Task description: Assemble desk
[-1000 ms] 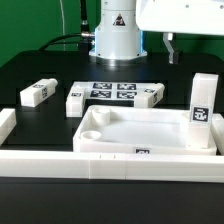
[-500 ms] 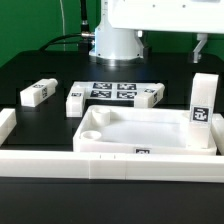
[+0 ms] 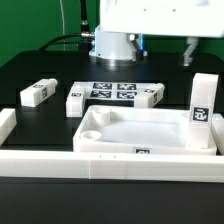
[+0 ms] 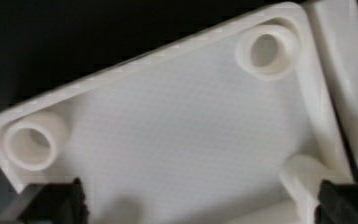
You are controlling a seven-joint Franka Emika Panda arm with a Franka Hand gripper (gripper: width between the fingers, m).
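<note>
The end effector [image 4: 197, 202], a boxy white two-finger unit, has its dark fingers [image 4: 51, 200] spread wide with nothing gripped between them. Directly under it in the wrist view lies the white plastic rectangular tray-like top [image 3: 140, 126] with a raised rim. Two of its round corner sockets [image 4: 265, 50] are in full sight and a third is partly hidden beside one finger. In the exterior view the end effector hangs high on the exterior view's right, apart from the short square white upright leg [image 3: 202, 108] that stands at the top's near corner on that side. The rest of the top's floor is bare. Behind the top, two lying white legs [image 3: 75, 100] flank the marker board [image 3: 112, 90], and a third lying leg [image 3: 36, 93] rests farther toward the exterior view's left on the black desk [image 3: 40, 68]. The long low white border rail [image 3: 100, 165] runs just beside the top's near edge
</note>
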